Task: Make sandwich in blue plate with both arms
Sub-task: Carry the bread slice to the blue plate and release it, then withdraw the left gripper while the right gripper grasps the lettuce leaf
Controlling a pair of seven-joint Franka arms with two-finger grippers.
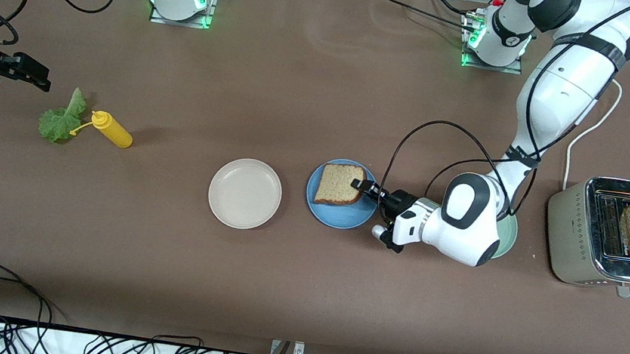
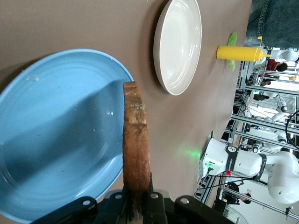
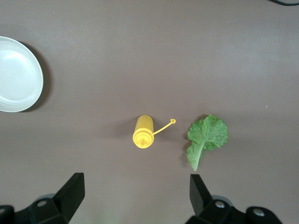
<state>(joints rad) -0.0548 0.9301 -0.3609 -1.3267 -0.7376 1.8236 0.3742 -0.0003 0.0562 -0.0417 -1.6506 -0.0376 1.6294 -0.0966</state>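
Matt brown table point(image 1: 303, 79), glossy blue plate point(image 1: 340, 216), shiny metal toaster point(image 1: 605, 234), porous bread point(image 1: 339, 183).

The brown table point(image 1: 303, 79) is lit evenly from above, bright but soft. Small dark shadows are seen right beside the beige plate point(image 1: 245, 193) and the yellow bottle point(image 1: 111, 129). A wide shadow is thrown across the blue plate point(image 2: 56, 140) in the left wrist view, beside the bread slice point(image 2: 135, 149), which is seen sharp and close. A soft shine is seen on the beige plate there. Green light glows at the arm bases point(image 1: 180, 1) above the plates. The metal top of the toaster point(image 1: 605, 234) is shiny. The lettuce leaf point(image 3: 206, 136) is shown crisp.
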